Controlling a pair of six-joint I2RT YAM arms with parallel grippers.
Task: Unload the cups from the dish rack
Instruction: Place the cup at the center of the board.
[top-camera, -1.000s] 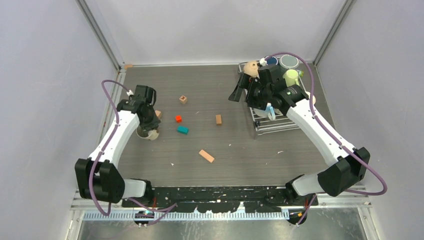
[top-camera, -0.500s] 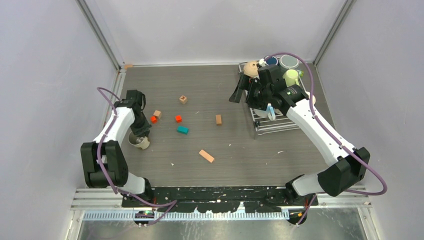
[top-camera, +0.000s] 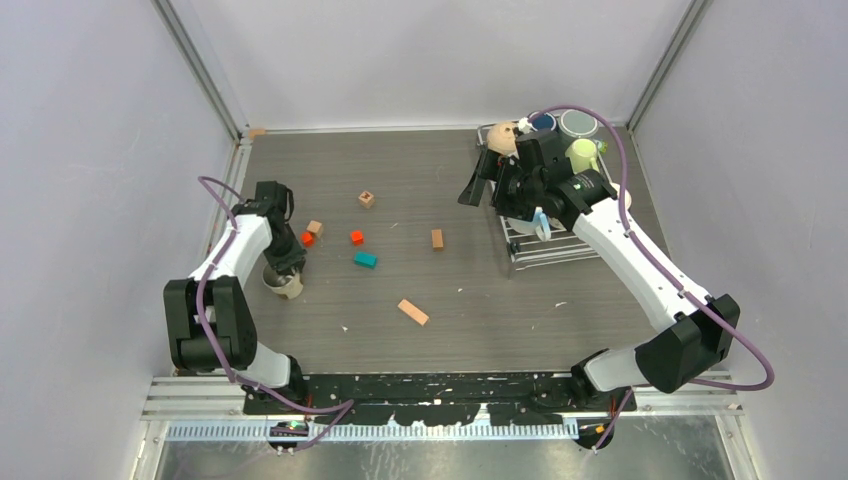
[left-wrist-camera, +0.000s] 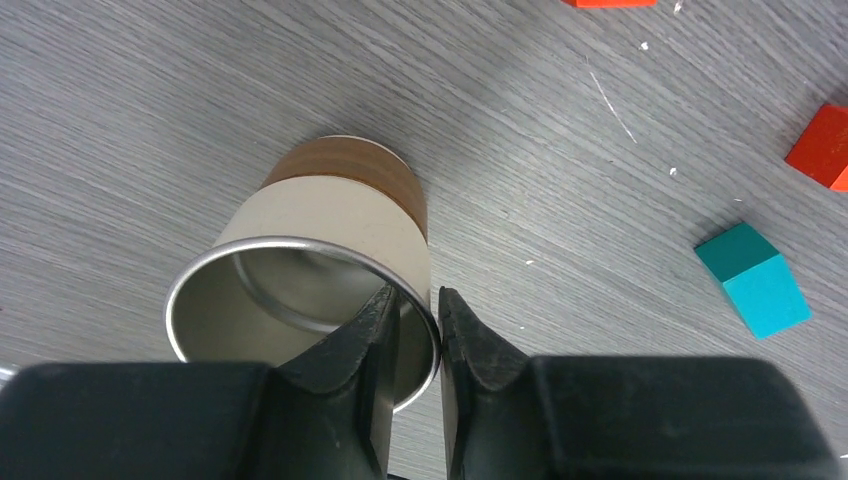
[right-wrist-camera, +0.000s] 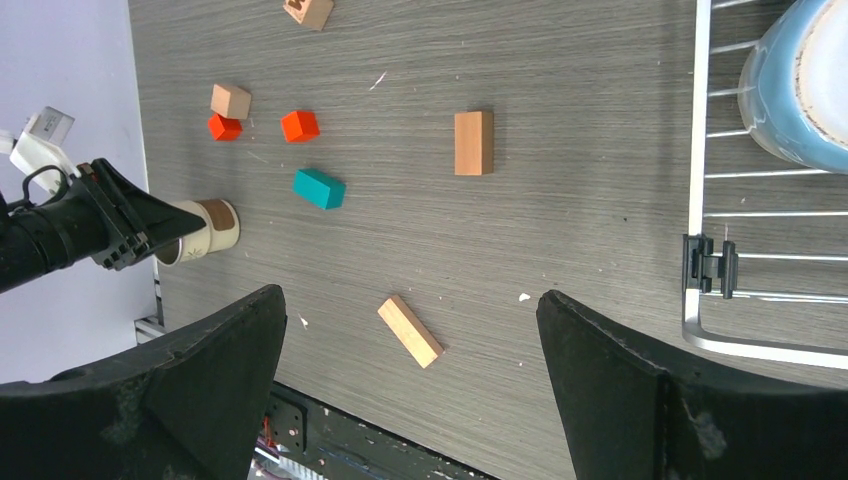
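A cream cup with a brown base band and a metal inside (left-wrist-camera: 330, 215) is at the table's left (top-camera: 288, 286). It also shows in the right wrist view (right-wrist-camera: 210, 228), tilted. My left gripper (left-wrist-camera: 418, 305) is opening at its rim, one finger inside and one outside (top-camera: 283, 268). The silver wire dish rack (top-camera: 545, 250) stands at the back right. It holds a round tan thing (top-camera: 500, 135), a navy mug (top-camera: 543, 122), a grey-green mug (top-camera: 578, 122), a lime mug (top-camera: 582, 153) and a light blue mug (right-wrist-camera: 800, 80). My right gripper (top-camera: 478, 178) is open and empty over the rack's left edge (right-wrist-camera: 410, 295).
Small blocks lie between the arms: red (top-camera: 357, 237), teal (top-camera: 365, 260), a long tan one (top-camera: 413, 312), an upright tan one (top-camera: 437, 238), and small ones near the cup (top-camera: 308, 238). Walls close in both sides.
My left arm has swung left and pulled back, carrying the cream cup a little nearer and left. The right arm has not moved.
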